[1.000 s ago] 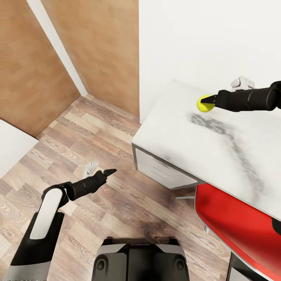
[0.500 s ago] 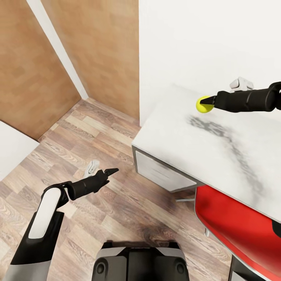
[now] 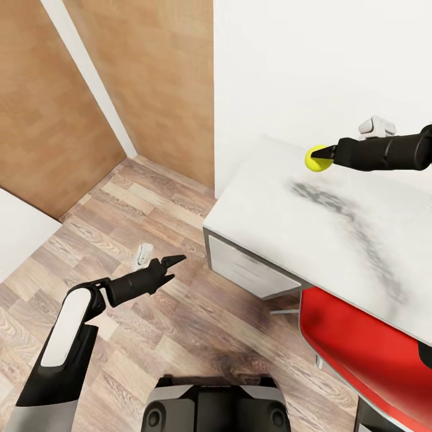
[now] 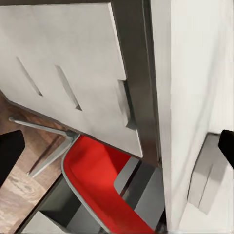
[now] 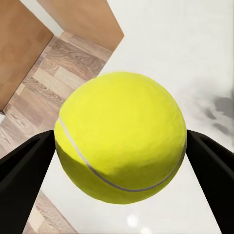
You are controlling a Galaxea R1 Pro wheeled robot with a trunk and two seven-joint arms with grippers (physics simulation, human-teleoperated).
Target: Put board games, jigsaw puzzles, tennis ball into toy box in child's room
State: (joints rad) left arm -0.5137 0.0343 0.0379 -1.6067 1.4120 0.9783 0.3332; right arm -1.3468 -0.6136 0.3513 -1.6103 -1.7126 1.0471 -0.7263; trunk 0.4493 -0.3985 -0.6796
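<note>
Right gripper (image 3: 319, 156) clamped on the tennis ball (image 3: 314, 159) above the table (image 3: 288, 207) (pale marbled top), left gripper (image 3: 174, 265) beside the table, fingers apart.

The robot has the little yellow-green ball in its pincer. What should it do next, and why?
Probably carry it sideways toward the toy box. The right pincer is shut on the small yellow-green tennis ball, held over the light grey desk top, and no bin is in sight here, so the robot likely has to turn first.
</note>
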